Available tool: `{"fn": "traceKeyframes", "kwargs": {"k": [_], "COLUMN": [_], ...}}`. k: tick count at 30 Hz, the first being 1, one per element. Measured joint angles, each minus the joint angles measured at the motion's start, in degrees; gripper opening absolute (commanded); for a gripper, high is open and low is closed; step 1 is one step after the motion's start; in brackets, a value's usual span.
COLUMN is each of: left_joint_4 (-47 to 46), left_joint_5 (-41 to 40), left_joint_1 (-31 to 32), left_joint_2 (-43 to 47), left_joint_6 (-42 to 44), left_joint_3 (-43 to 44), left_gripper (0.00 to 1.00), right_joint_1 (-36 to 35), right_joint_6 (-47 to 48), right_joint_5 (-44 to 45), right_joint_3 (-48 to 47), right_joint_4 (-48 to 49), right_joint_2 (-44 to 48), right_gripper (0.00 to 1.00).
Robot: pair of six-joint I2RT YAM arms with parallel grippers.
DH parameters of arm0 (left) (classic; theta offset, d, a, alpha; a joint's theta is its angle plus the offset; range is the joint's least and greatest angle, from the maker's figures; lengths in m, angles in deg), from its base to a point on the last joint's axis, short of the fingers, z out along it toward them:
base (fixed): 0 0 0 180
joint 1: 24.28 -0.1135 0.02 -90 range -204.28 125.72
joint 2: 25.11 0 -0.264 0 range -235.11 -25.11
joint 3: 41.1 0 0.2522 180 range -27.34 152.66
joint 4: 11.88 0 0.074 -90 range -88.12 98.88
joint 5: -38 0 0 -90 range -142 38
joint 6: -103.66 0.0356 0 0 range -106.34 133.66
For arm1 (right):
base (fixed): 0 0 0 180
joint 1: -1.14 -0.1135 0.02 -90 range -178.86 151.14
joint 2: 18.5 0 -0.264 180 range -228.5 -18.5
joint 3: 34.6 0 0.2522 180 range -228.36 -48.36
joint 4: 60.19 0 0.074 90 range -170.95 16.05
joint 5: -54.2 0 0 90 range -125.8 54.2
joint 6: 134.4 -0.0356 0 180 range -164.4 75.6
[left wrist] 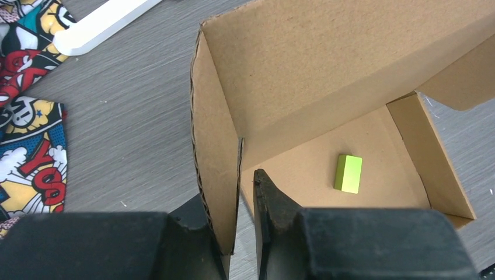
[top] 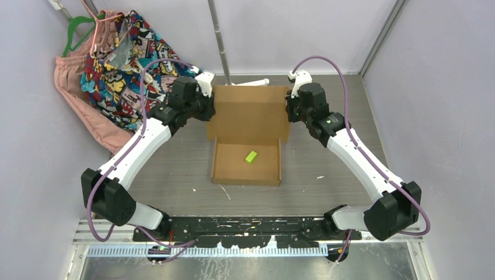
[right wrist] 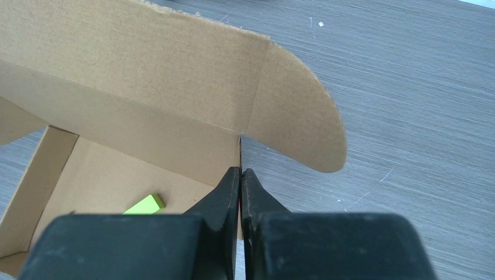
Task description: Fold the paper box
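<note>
**Cardboard mailer half-built, both grippers at the lid corners**

Brown corrugated board makes up the paper box (top: 230, 166), which sits in the middle of the grey wood-grain table (top: 327, 169), beyond the two arm bases. Its near half is a shallow open tray with four walls standing. A small lime-green block (top: 251, 156) lies on the tray floor, right of centre and towards the back wall.

Behind the tray the lid panel (top: 248, 114) rises from the rear hinge and tilts up, with one gripper at each of its sides.

The left gripper (left wrist: 233, 201) is closed down narrowly on the lid's left side flap (left wrist: 213, 146). The board's raw fluted edge passes between the two black fingers, and that flap stands roughly upright.

The right gripper (right wrist: 240, 174) has its fingers drawn almost together, with only a hairline slit between them. The tips sit at the notch where the lid's wall meets a rounded tab (right wrist: 295, 125), which fans outward over the table. I cannot tell whether any board is pinched in that slit.

Farther back, a white strip (top: 251, 83) lies on the table just past the lid's far edge, beside the foot of a metal pole (top: 220, 41). In the far left corner a comic-print garment (top: 122, 64) and a pink one (top: 76, 87) hang from a green hanger (top: 79, 26).
</note>
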Motion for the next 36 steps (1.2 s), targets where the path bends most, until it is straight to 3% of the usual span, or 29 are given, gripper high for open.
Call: {"fn": "traceKeyframes", "kwargs": {"k": [29, 33, 36], "left_joint_4": [-12.04, -14.82, -16.06], "left_joint_5": [-13.14, -13.84, -13.99], "left_joint_1": [2.62, 2.05, 1.40], "left_joint_2": [1.77, 0.11, -2.69], "left_joint_6": [-0.33, 0.04, 0.17], "left_joint_3": [-4.74, -3.65, -1.07], "left_gripper": [0.18, 0.23, 0.35], "right_joint_1": [-0.98, -0.98, -0.98], "right_joint_6": [-0.31, 0.11, 0.17], "right_joint_5": [7.26, 8.37, 9.11], "right_joint_3": [-8.55, -9.31, -9.42], "right_joint_4": [2.80, 4.92, 6.08], "right_joint_2": [-9.44, -10.91, -11.52], "right_gripper": [0.06, 0.06, 0.06]}}
